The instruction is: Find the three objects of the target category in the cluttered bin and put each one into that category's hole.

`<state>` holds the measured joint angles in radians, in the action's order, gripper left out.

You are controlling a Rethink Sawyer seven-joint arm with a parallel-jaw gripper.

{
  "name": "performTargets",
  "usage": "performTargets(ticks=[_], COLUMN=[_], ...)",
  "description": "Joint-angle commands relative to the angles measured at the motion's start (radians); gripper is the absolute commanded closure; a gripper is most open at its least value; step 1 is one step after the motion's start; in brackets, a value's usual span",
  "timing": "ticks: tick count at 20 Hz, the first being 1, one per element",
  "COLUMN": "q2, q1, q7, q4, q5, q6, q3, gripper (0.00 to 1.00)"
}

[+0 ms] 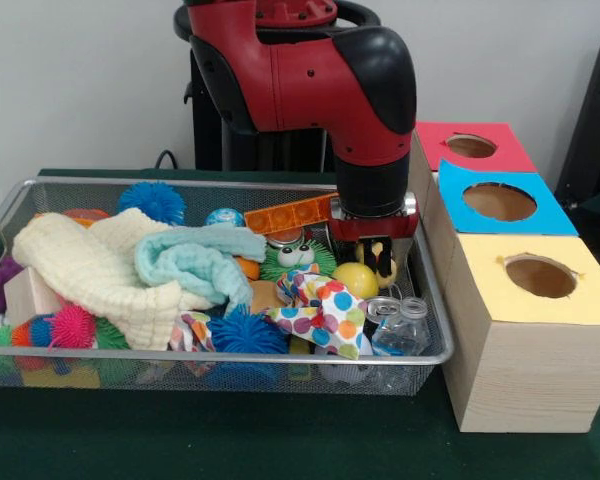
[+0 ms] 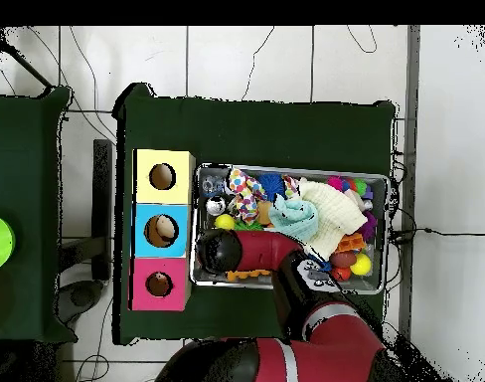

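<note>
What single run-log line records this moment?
phase: grasping | gripper: low in wire basket, right end, at small yellow toy beside yellow ball | boxes: nothing visible inside

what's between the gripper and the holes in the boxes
Mainly the wire basket's side wall: the gripper hangs inside the basket near the end next to the three boxes, at a small yellow toy beside a yellow ball. The yellow-topped box is just beyond that wall; its hole is open and uncovered. Nothing else visible blocks the way.

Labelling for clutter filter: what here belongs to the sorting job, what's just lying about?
Job: silver wire-mesh basket; gripper; red-topped wooden box; blue-topped wooden box; yellow-topped wooden box. Toy animals: can't pick out.
Lying about: cream cloth; teal cloth; blue spiky ball; polka-dot fabric; clear plastic bottle.
</note>
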<state>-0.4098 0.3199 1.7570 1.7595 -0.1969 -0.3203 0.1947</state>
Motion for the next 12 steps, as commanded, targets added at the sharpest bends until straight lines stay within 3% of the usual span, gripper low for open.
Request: performTargets(ticks=[1,8,12], q2=[0.202,0.087,-0.105], q1=[-0.008,0.004,0.009], q7=[0.026,0.023,0.04], q4=[-0.005,0.057,0.151], q5=[-0.009,-0.014,-0.002], q6=[-0.135,-0.154,-0.179], q3=[0.043,0.052,0.055], gripper=[1.0,1.0,1.0])
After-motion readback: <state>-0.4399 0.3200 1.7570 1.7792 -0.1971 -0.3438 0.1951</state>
